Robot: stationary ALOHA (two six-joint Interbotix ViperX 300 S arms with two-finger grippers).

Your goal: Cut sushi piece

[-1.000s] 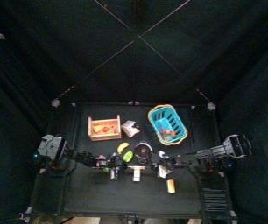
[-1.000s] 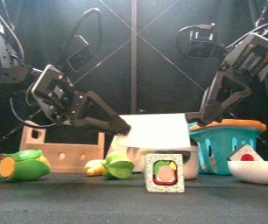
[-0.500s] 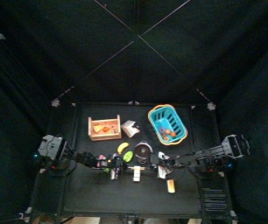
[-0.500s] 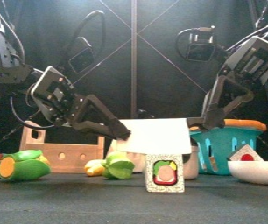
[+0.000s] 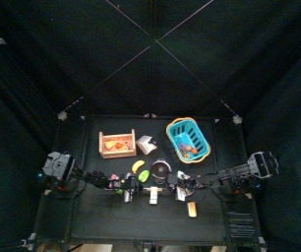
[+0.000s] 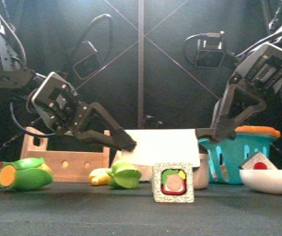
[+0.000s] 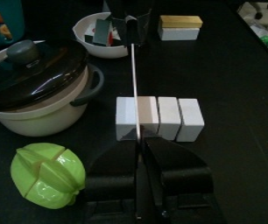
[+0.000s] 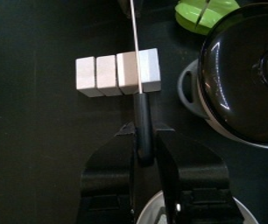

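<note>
The sushi roll (image 7: 160,118) is a row of white segments lying on the black table; it also shows in the right wrist view (image 8: 116,72). In the front view its end face (image 6: 172,182) shows red, green and yellow filling. A knife (image 8: 134,52) lies across the roll in the gap between two segments. My right gripper (image 8: 139,129) is shut on its black handle. My left gripper (image 7: 137,147) is shut, with the thin blade (image 7: 134,87) running out from between its jaws. The two grippers face each other across the roll.
A white pot with a black lid (image 7: 31,83) stands beside the roll. Nearby are a green cut fruit (image 7: 52,173) and a white bowl (image 7: 102,35). The front view shows a wooden crate (image 6: 64,157) on the left and a blue basket (image 6: 242,152) on the right.
The right arm has shifted slightly down and the left arm has moved down a little. The sushi roll has not moved.
</note>
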